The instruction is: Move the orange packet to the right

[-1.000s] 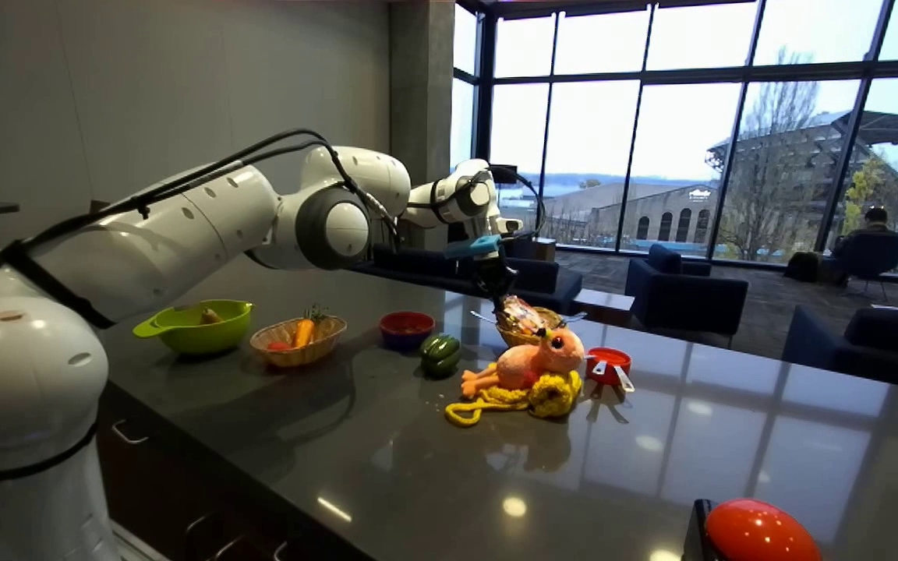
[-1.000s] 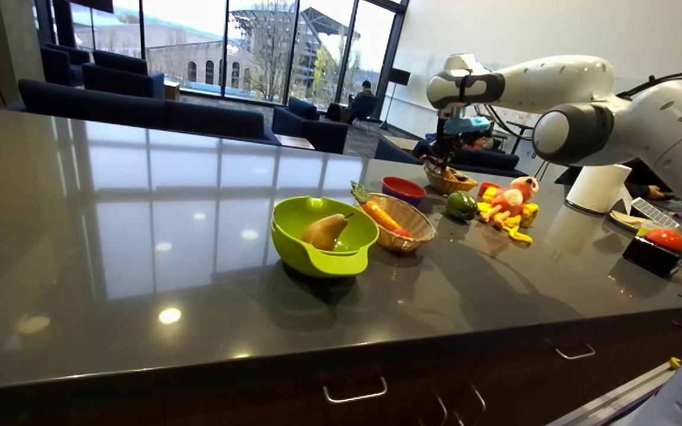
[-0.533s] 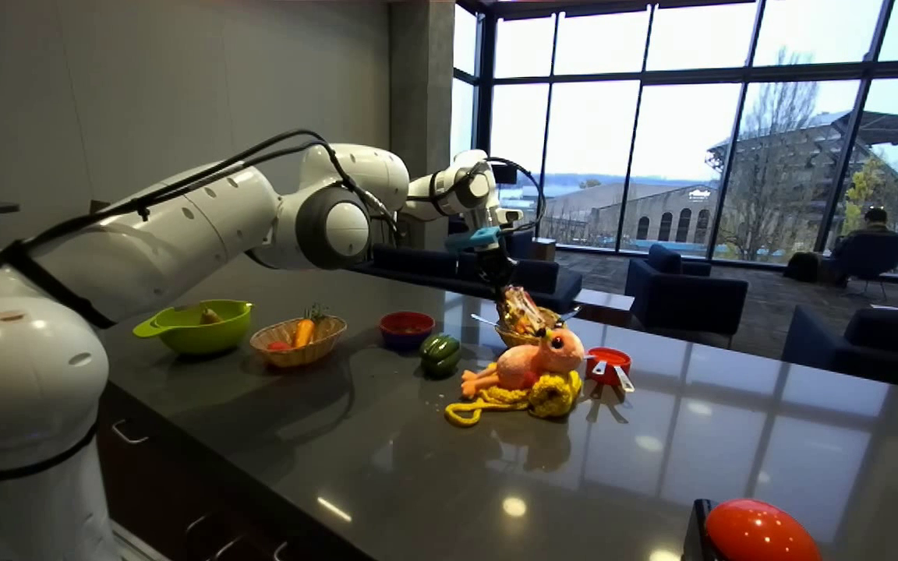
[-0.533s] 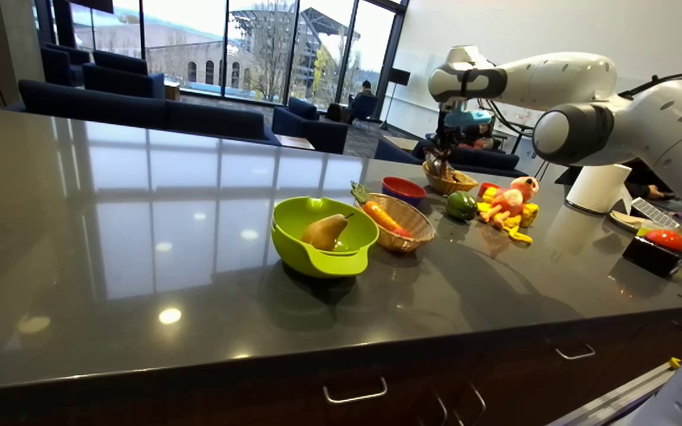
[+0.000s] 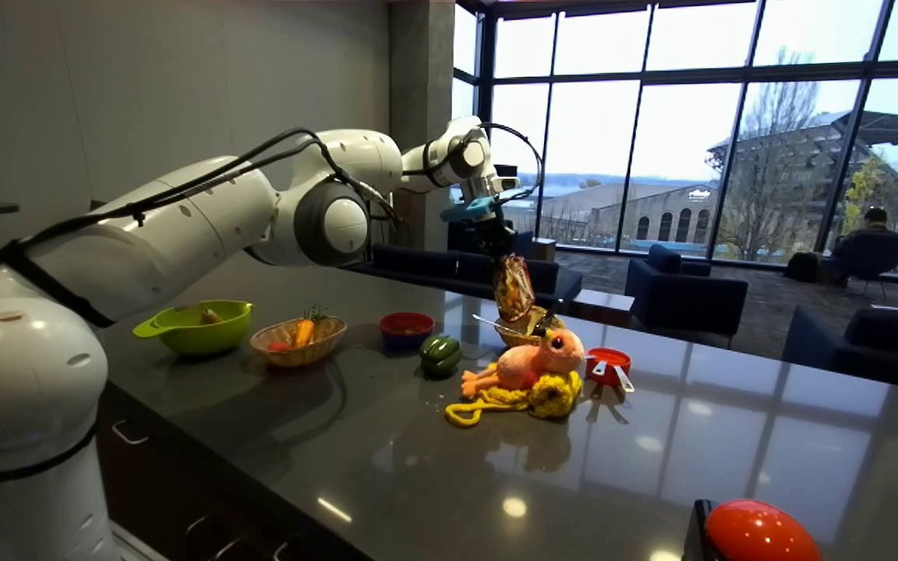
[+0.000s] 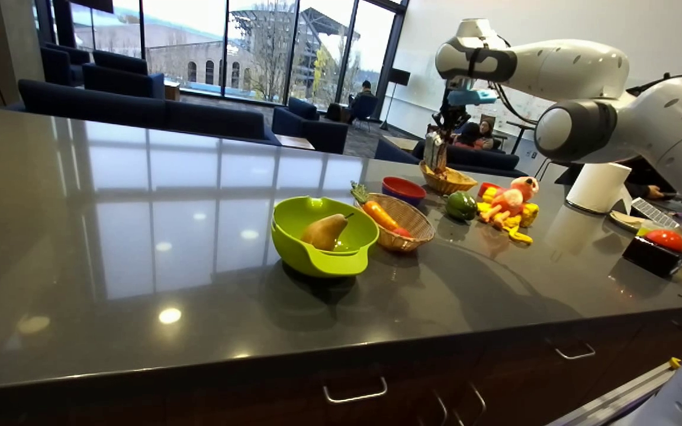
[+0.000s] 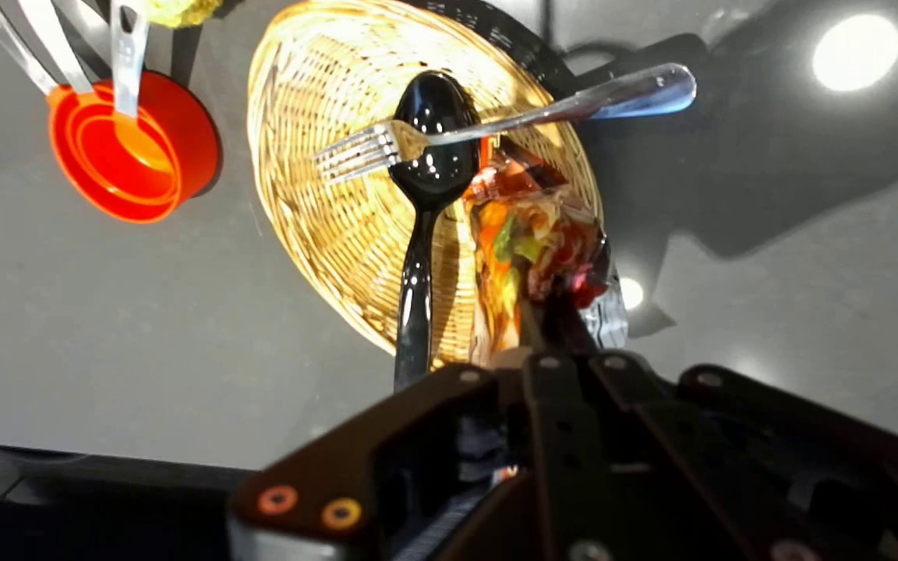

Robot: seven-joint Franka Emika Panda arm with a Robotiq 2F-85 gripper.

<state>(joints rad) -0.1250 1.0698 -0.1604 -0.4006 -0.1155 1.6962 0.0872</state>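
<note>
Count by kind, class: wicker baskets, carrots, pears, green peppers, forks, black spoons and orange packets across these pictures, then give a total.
Wicker baskets: 2
Carrot: 1
Pear: 1
Green pepper: 1
Fork: 1
Black spoon: 1
Orange packet: 1
Total: 8

One packet [image 5: 514, 287], two baskets [image 6: 412, 218] [image 6: 450, 186]

I can read no words or numbers: past the window-side edge of the worktop [image 5: 418, 475], pale lettering [image 5: 699, 193] on the building [image 5: 605, 222] outside is too small, and near that edge, printing on the orange packet [image 5: 514, 288] is blurred.
</note>
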